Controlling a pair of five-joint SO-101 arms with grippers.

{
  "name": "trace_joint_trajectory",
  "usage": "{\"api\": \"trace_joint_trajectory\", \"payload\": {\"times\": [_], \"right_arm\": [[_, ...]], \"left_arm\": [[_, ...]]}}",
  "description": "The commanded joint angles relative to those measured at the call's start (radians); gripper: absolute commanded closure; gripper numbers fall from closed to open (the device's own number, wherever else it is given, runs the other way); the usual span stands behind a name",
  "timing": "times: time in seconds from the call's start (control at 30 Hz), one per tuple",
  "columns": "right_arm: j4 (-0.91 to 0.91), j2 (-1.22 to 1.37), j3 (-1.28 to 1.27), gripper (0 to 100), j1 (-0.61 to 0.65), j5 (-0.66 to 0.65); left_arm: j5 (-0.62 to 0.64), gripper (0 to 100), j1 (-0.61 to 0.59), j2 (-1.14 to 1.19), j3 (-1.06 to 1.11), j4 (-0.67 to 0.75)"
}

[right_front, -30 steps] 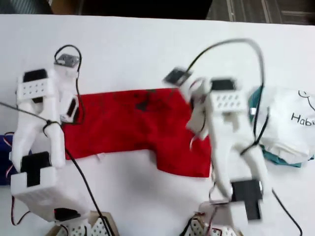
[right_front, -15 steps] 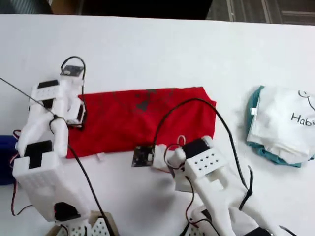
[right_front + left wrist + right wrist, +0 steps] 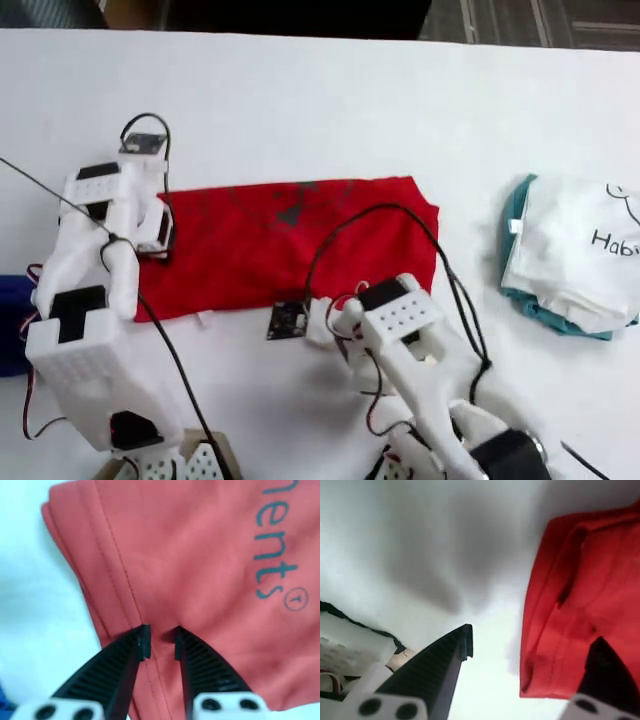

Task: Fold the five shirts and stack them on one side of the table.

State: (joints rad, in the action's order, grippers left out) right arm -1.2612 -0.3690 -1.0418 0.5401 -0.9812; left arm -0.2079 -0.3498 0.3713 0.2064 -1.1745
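Note:
A red shirt (image 3: 290, 245) lies folded into a long strip across the middle of the table (image 3: 300, 100). My left gripper (image 3: 160, 238) is at the strip's left end. In the left wrist view its fingertips (image 3: 144, 642) pinch a small ridge of the red shirt (image 3: 200, 555) beside a stitched hem, so the left gripper (image 3: 160, 642) is shut on the cloth. My right gripper (image 3: 322, 322) sits low at the strip's near edge. It stands open (image 3: 532, 650), with the layered edge of the red shirt (image 3: 590, 580) between its fingers and one finger over bare table.
A stack of folded shirts (image 3: 575, 250), white on top of teal, rests at the table's right side. A blue object (image 3: 10, 325) shows at the left edge. Cables loop over the red shirt from the right arm. The far half of the table is bare.
The right arm swung from the shirt's far right corner down to its near edge. The flap that hung toward the front is now folded in, leaving a strip. The left arm shifted slightly.

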Motion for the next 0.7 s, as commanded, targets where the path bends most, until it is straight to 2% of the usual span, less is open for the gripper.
{"api": "trace_joint_trajectory", "payload": {"times": [0.0, 0.17, 0.33, 0.53, 0.67], "right_arm": [[0.061, 0.097, 0.005, 63.7, 0.007, 0.009], [0.145, 0.199, 0.04, 63.7, -0.002, 0.02], [0.148, 0.272, 0.155, 63.8, -0.002, 0.02], [0.147, 0.414, 0.295, 68.8, -0.005, 0.017], [0.114, 0.489, 0.374, 69.0, -0.042, 0.02]], "left_arm": [[0.008, 88, 0.008, 0.008, -0.01, 0.034], [0.006, 88, 0.008, 0.008, -0.01, 0.034], [0.005, 88, 0.008, 0.008, -0.01, 0.034], [0.003, 88, 0.008, 0.008, -0.01, 0.034], [0.003, 88, 0.008, 0.008, -0.01, 0.034]]}}
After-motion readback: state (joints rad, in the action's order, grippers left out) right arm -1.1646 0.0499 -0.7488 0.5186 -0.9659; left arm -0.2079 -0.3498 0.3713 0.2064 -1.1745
